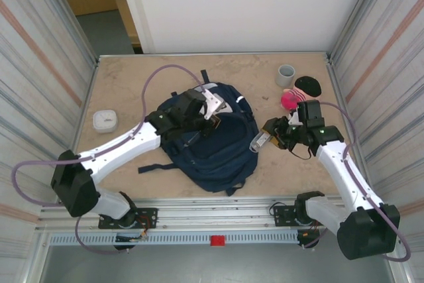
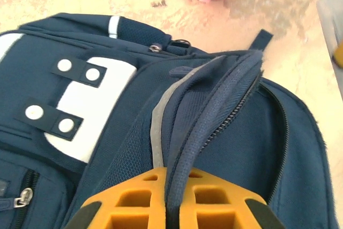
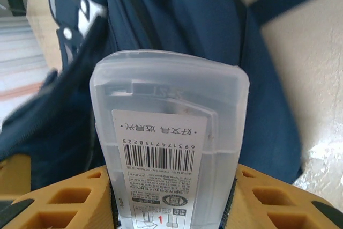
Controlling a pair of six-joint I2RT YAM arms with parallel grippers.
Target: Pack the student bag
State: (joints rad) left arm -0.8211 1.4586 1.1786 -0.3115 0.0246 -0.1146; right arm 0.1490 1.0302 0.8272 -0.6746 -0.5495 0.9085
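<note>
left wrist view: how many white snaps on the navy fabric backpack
4 white round snaps: two on the upper dark tab, two on the lower tab; more may be hidden.

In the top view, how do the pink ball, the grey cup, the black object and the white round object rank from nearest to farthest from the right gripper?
1. Pink ball, just beyond the right gripper.
2. Grey cup and black object, farther back on the right; too close to call.
3. White round object, far over on the left side.
</note>
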